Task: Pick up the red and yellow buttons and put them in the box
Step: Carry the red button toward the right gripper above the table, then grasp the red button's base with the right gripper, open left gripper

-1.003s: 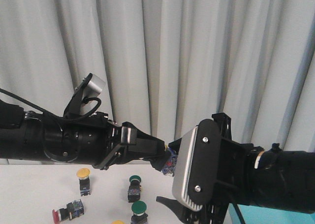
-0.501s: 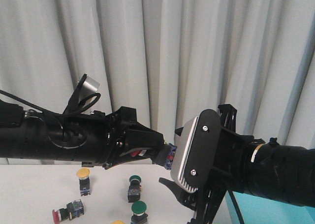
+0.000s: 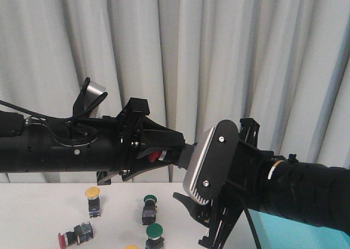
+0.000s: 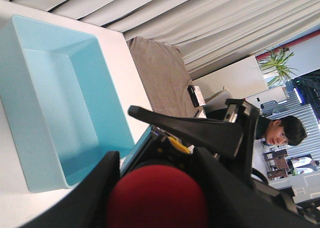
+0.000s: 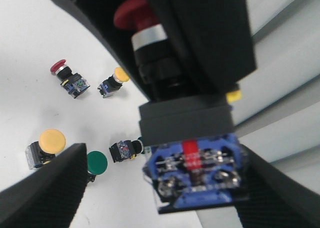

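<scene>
The red button (image 5: 136, 13) had a matt plastic cap above a shiny metal collar. The box (image 4: 60, 102) looked like smooth, faintly glossy turquoise plastic. Behind the box, pleated curtains (image 3: 219, 57) were soft pale cloth. The table (image 5: 30, 62) appeared smooth, matt white.

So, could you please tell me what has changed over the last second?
The left gripper, shut on the red button, has rolled about its axis, so the red cap now shows in the front view. The right gripper has shifted slightly. The buttons on the table have not moved.
</scene>
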`<state>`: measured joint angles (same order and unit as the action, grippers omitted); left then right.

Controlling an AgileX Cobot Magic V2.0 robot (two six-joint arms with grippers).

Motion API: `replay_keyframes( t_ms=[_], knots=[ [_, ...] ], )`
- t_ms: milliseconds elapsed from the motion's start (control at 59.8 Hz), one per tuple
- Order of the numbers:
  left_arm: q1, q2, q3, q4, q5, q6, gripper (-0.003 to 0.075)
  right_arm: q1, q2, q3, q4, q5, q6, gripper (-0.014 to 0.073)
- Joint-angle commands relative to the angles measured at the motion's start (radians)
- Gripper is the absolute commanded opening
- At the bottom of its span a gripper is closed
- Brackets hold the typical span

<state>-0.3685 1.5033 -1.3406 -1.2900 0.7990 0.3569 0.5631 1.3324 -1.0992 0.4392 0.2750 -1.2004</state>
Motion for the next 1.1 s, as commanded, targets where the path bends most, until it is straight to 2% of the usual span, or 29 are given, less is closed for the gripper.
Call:
replay_keyframes(
  t_ms=[0,184,535,886,1086],
  knots=[
    [-0.005,-0.039,-0.029,-0.073,-0.009,-0.004,0.0029,0.000,-0.025,-0.034,0.010,-0.068,0.007,0.0505],
    [-0.005,-0.033,-0.029,-0.072,-0.006,-0.002,0.0039,0.000,-0.025,-0.034,0.010,-0.093,0.007,0.0384],
    [-0.005,-0.010,-0.029,-0.074,0.028,-0.002,0.0045,0.005,-0.025,-0.034,0.010,-0.111,0.007,0.0254],
    [-0.005,-0.010,-0.029,-0.075,0.026,-0.002,0.0054,0.006,-0.025,-0.034,0.010,-0.107,0.007,0.0055],
    [-0.005,-0.010,-0.029,-0.074,0.024,-0.003,0.0078,0.006,-0.025,-0.034,0.010,-0.107,0.007,0.0002]
  ],
)
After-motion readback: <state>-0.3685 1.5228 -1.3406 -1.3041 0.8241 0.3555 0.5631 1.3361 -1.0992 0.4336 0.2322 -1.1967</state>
